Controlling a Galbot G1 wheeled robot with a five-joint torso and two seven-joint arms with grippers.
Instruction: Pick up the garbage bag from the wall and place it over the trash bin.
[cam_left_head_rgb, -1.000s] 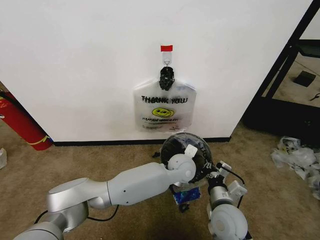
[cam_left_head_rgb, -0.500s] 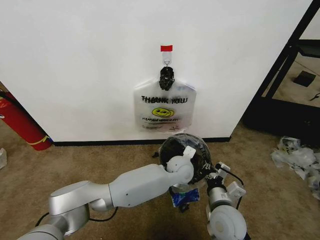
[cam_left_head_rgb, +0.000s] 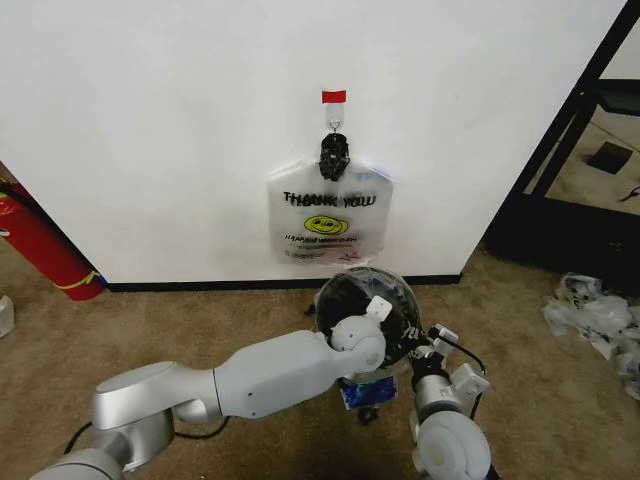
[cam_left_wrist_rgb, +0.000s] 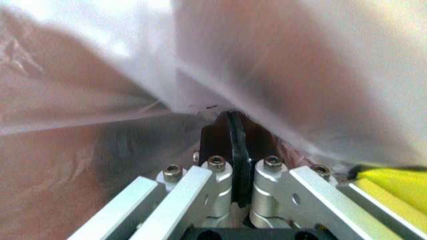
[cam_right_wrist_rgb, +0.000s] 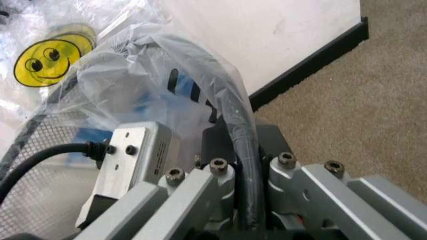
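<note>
While one bag (cam_left_head_rgb: 328, 217) hangs on the wall (cam_left_head_rgb: 180, 120) hook, a second bag (cam_right_wrist_rgb: 143, 85) lines the one bin (cam_left_head_rgb: 345, 295) below it; our left gripper (cam_left_wrist_rgb: 233, 165) is down inside it and our right gripper (cam_right_wrist_rgb: 243, 172) pinches its rim.

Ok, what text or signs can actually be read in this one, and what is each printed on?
"THANK YOU": black letters on the bag hanging on the wall.
Yellow smiley face under those words; a smiley also shows on plastic in the right wrist view.
Small line under the hanging bag's smiley: too blurred to read.
Nothing else legible.
</note>
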